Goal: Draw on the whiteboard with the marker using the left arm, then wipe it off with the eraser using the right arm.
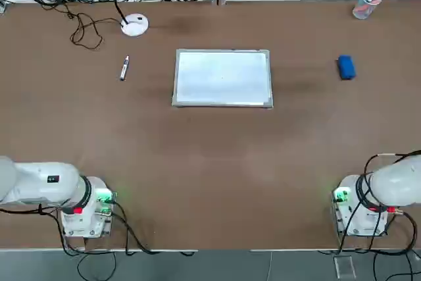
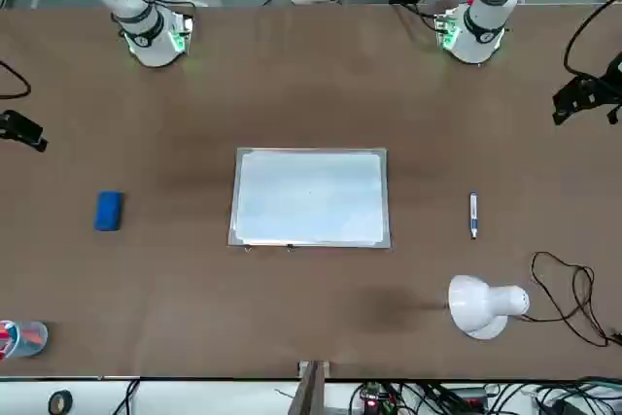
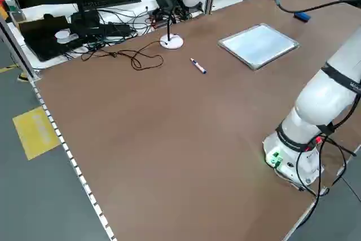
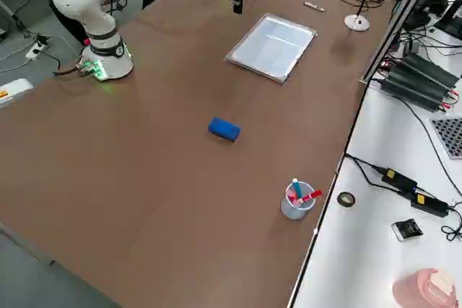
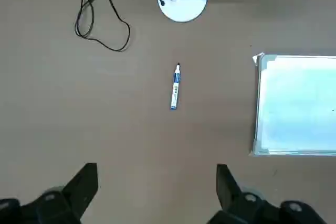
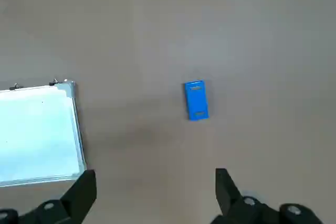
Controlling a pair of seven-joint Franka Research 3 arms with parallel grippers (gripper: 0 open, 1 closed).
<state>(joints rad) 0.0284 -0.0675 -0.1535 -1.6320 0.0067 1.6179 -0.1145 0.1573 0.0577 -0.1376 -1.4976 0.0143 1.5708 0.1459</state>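
On the brown counter (image 1: pixel 230 162), the left pincer (image 5: pixel 157 192) hangs released above the surface, the marker (image 5: pixel 176 86) lying ahead of it, well apart. The right pincer (image 6: pixel 156 195), also released, hovers with the blue eraser (image 6: pixel 197 100) ahead. The whiteboard (image 1: pixel 223 78) lies between marker and eraser.

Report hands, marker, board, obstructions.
Both hands open, empty: left, right. Marker flat on table, left of blank whiteboard. Nothing between them.
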